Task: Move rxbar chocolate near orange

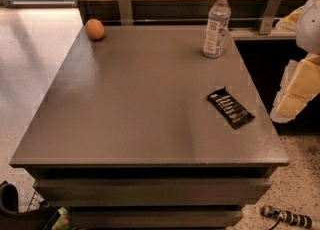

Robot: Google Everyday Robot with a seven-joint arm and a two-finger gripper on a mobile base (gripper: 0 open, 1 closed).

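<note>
three things sit on the grey table (125, 114): the rxbar chocolate (230, 108) lies flat near the right edge, the orange (94, 29) at the far left corner well apart from it, a water bottle (216, 24) upright at the back. the gripper (297, 89) hangs beyond the table's right side; it is released.

Black rxbar chocolate (230, 107) lies flat at right, orange (95, 29) sits at far-left corner, pincer (299, 88) hangs farther right.

The gripper (299, 90) at the right edge is cream-yellow, blocky, white-edged.
</note>
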